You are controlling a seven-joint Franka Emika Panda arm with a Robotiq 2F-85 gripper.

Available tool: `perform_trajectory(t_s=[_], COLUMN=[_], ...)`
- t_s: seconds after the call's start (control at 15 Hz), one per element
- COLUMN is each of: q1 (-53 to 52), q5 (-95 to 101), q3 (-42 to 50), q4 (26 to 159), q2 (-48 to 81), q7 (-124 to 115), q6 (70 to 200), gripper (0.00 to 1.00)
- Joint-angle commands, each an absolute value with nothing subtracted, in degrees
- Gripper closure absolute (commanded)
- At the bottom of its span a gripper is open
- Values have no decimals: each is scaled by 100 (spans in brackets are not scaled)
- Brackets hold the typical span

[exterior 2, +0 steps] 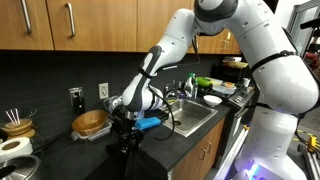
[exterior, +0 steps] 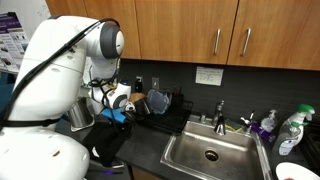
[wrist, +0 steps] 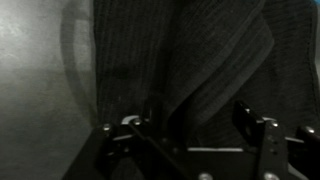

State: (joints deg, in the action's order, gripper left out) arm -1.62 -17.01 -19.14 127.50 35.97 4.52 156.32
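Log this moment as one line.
gripper: open | position: just above dark knit cloth | cloth: lying on counter | nearby: sink

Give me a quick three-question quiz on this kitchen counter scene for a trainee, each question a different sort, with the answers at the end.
1. True or false: in the wrist view, the hand has its fingers spread apart over the dark ribbed knitted cloth.
2. Where does the round wooden bowl stand? A: in the sink. B: on the black counter by the wall. C: on the floor.
3. Fill in: the cupboards above the counter have ____ doors with metal bar handles.
Key: 1 true; 2 B; 3 wooden.
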Motion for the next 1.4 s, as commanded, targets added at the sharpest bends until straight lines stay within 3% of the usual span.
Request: perform_trajectory(t_s=[0.0, 0.47, 1.33], q1=[-115, -114, -30], q5=[-1683, -1685, -1784], q3=[-1941, -1997, -2809], q4=[12689, 12768, 13979], q2=[3651, 3584, 2532], q7=[632, 751, 720], q6=[15669, 15810, 16932], gripper=[48, 100, 99])
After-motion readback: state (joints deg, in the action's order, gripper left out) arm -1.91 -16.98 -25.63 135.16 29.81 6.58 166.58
